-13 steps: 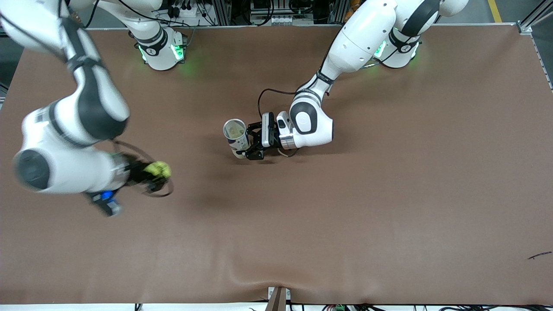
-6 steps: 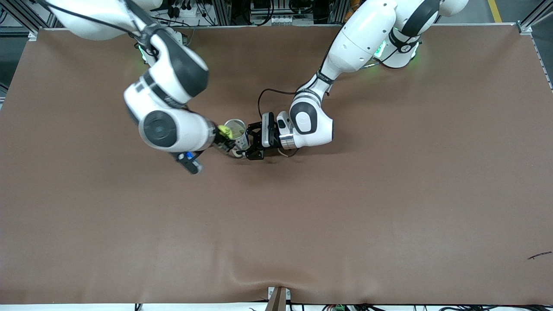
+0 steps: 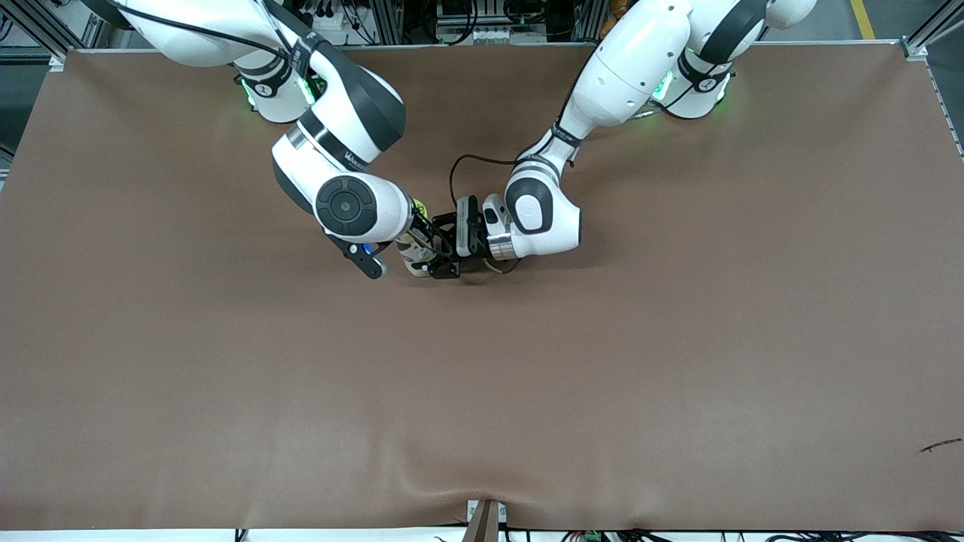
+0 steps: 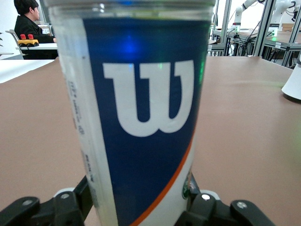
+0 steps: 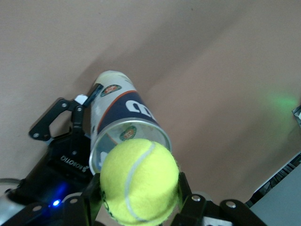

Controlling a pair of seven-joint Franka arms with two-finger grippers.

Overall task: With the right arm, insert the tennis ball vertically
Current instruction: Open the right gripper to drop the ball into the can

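Tennis ball (image 5: pixel 139 182) in right gripper (image 5: pixel 136 200), above can (image 5: pixel 123 125)

From the front view I see the brown table (image 3: pixel 678 339) evenly and brightly lit from overhead, with soft shadows under both arms and green glows at their bases. In the left wrist view the can (image 4: pixel 141 117) fills the frame, slightly soft, with a blue glare spot. In the right wrist view the tennis ball (image 5: pixel 139 182) is bright and slightly blurred.

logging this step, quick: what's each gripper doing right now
Left gripper: closed on the ball can, holding it upright on the table.
Right gripper: closed on the tennis ball, over the can's open mouth.
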